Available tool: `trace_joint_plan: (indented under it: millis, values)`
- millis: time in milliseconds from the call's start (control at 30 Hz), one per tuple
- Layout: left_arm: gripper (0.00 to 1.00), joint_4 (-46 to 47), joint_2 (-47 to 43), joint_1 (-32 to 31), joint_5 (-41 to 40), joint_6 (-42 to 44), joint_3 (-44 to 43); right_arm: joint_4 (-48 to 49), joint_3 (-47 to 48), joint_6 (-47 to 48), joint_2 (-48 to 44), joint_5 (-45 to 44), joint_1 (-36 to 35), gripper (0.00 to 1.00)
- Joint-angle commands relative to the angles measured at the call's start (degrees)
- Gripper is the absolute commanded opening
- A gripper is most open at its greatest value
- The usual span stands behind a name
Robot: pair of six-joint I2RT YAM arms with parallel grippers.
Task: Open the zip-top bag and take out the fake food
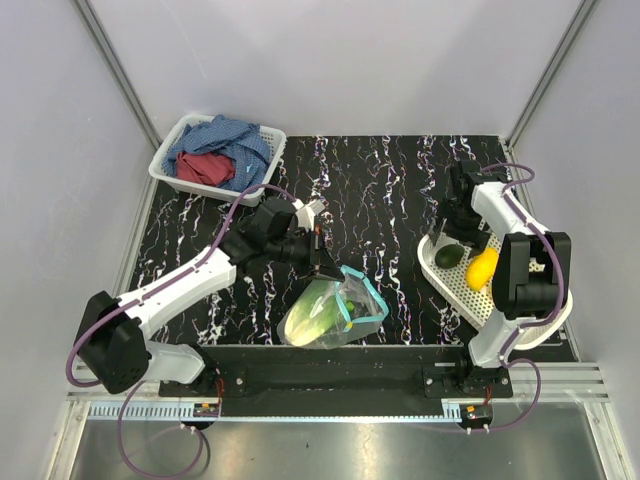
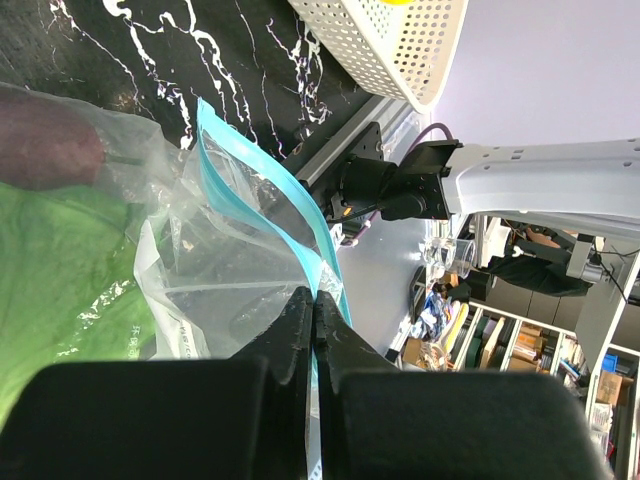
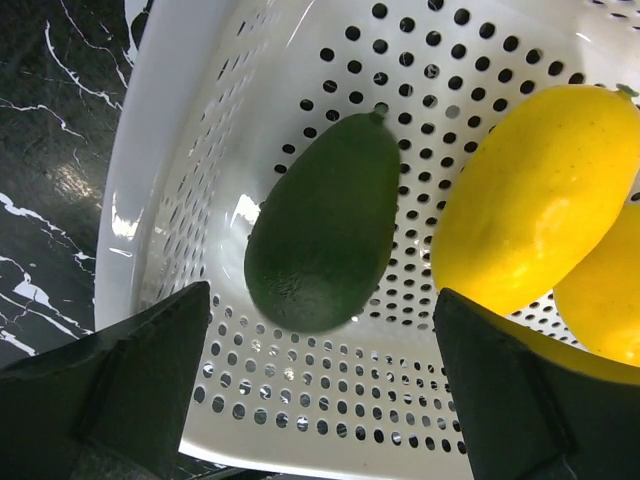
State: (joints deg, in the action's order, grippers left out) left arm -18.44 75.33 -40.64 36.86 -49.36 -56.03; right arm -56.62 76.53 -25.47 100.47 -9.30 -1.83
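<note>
Zip-top bag [image 1: 340, 305] of lettuce [image 1: 310, 320] in left end effector [image 2: 313, 320], right end effector [image 3: 320, 385] wide, basketed lemons [image 3: 540, 200]

Left arm [image 1: 180, 285] stretches from its near-left base diagonally forward and inward, forearm low, wrist angled toward the centre. The left gripper [image 1: 322, 262] has its jaws pressed tight together, pinching the teal zip edge of the zip-top bag [image 1: 330, 312]. Right arm [image 1: 520, 228] stands folded at the far right, elbow raised. The right gripper [image 1: 458, 232] points downward, its fingers [image 3: 130, 372] spread wide apart and gripping nothing.
</note>
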Motion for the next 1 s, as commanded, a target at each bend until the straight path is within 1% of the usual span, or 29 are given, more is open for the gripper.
trace_joint_plan:
  millis: [0,67,167,267,300,367,400,433,467,500,533,567,600,633,700,733,833,900,967]
  values:
    - [0.00,1.3,-2.3,0.2,0.8,-0.1,-0.7,-0.8,0.8,1.7,-3.5,1.6,0.0,1.00]
    - [0.00,1.4,-2.5,0.2,1.2,-0.1,-0.7,-2.1,0.8,1.7,-4.8,2.4,0.0,1.00]
    - [0.00,1.5,-2.6,0.2,1.4,-0.1,-0.7,-3.8,0.5,1.1,-9.1,3.8,-0.2,1.00]
    - [0.00,2.4,-2.6,0.2,1.5,-1.1,-0.3,-5.1,0.1,0.0,-15.0,7.7,-1.9,0.99]
    - [0.00,3.0,-2.6,0.2,1.9,-1.4,0.0,-5.3,-0.2,-0.4,-18.1,9.1,-3.1,0.99]
    - [0.00,3.9,-2.6,0.2,2.1,-2.1,0.4,-6.1,-0.3,-2.6,-20.7,11.2,-8.2,0.98]
    - [0.00,3.9,-2.6,0.2,2.2,-2.2,0.4,-6.0,-1.1,-3.6,-23.1,13.8,-9.9,0.96]
    - [0.00,4.2,-2.6,0.2,2.3,-2.2,0.3,-5.4,-1.9,-4.7,-24.3,15.5,-13.7,0.95]
    - [0.00,4.2,-2.6,0.2,2.4,-2.4,0.3,-3.9,-2.8,-7.6,-25.4,18.7,-15.1,0.94]
    - [0.00,4.4,-2.5,0.2,2.4,-2.6,0.2,-2.5,-5.3,-9.3,-27.7,20.4,-16.7,0.90]
    - [0.00,4.7,-2.3,0.2,2.5,-2.9,0.0,-1.1,-6.8,-11.2,-28.8,22.2,-17.9,0.89]
    - [0.00,4.8,-2.3,0.2,2.5,-3.1,-0.1,2.4,-8.3,-14.9,-30.0,25.3,-20.1,0.87]
    - [0.00,5.0,-2.1,0.2,2.7,-3.4,-0.5,4.2,-11.3,-16.7,-32.1,26.4,-21.2,0.81]
    - [0.00,4.9,-2.1,0.2,2.6,-3.5,-0.7,7.8,-12.8,-20.1,-33.1,27.2,-22.2,0.78]
    - [0.00,5.2,-2.0,0.2,2.5,-3.9,-1.5,11.7,-17.1,-23.1,-35.0,29.6,-25.1,0.74]
    - [0.00,5.3,-1.9,0.2,2.6,-4.0,-1.7,15.5,-18.5,-25.6,-35.2,30.4,-26.4,0.72]
    - [0.00,5.3,-1.4,0.2,2.9,-4.6,-3.1,22.1,-22.1,-28.6,-34.9,31.7,-31.0,0.72]
    - [0.00,5.3,-1.2,0.2,2.9,-5.0,-3.7,24.0,-22.6,-29.1,-33.0,31.2,-35.0,0.72]
    - [0.00,5.5,-1.2,0.2,2.8,-5.3,-4.6,26.2,-23.2,-30.3,-30.7,31.3,-36.8,0.73]
